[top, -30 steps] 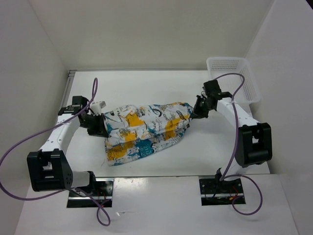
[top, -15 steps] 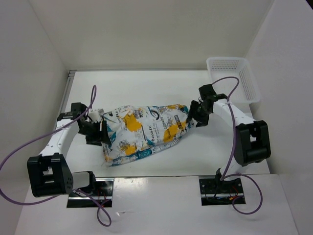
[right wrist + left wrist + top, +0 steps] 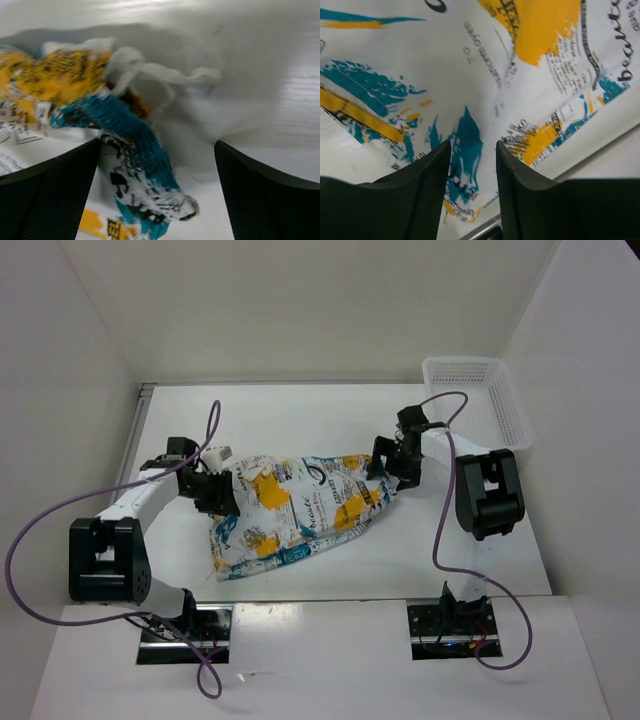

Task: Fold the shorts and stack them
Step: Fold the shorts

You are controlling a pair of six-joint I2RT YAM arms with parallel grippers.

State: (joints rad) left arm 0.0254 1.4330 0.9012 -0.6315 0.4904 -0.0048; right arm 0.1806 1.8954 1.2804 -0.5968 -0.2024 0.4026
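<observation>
Since the earlier frame, the left gripper (image 3: 213, 490) has moved inward onto the 9 o'clock end of the shorts (image 3: 295, 508). The right gripper (image 3: 386, 466) has shifted slightly toward 11 o'clock, and the right arm's elbow has swung in closer to it.

The shorts lie bunched near the centre of the table (image 3: 300, 415), with their long axis running from 7 o'clock to 2 o'clock.

In the left wrist view, the left gripper's fingers (image 3: 427, 195) are drawn close together. Printed fabric fills the narrow gap between them but is not yet clamped.

In the right wrist view, the right gripper's fingers (image 3: 55, 195) are spread wide. A crumpled teal-and-yellow edge of the shorts (image 3: 125, 130) lies between them on the table, touching neither finger.

A white mesh basket (image 3: 470, 375) stands at the table's 1 o'clock corner, well apart from the shorts.
</observation>
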